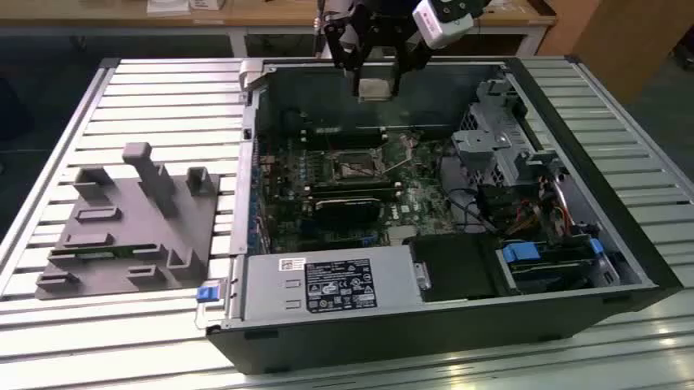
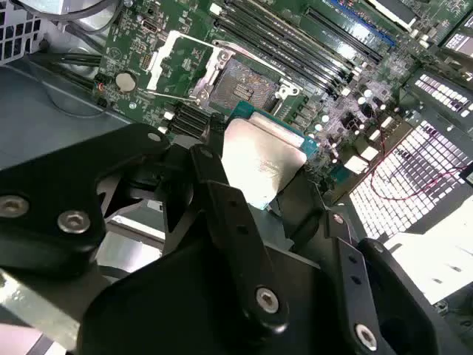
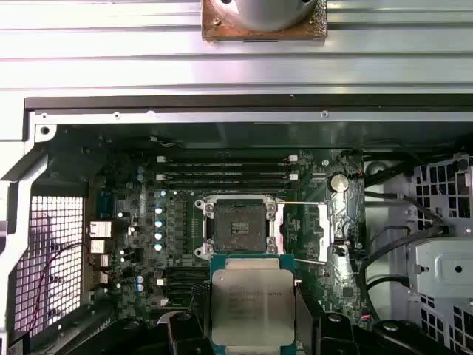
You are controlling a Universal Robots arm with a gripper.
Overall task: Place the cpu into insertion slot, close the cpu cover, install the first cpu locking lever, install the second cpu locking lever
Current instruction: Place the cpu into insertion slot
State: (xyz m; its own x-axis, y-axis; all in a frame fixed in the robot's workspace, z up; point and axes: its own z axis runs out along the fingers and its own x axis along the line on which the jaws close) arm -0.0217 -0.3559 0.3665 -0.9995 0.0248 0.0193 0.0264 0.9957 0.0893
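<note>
While my gripper [image 1: 375, 81] clamps chip [image 3: 252, 307], step one in hand: socket [image 3: 236, 224] bare (cover [image 3: 334, 222] up); placement likely needs square alignment.

A silver worktop [image 1: 152, 89] of ribbed aluminium slats carries an open black metal computer tower case [image 1: 434, 337], laid on its side with the open side facing up, toward the exterior view's right. A grey plastic fixture plate with several upright posts and blocks [image 1: 130, 236] sits flat on the slats at the exterior view's left, just beside the case's wall. In the first wrist view the same slats [image 3: 111, 59] run along the outside of one case wall, where a grey round base on a brownish square plate [image 3: 262, 15] stands on them.
</note>
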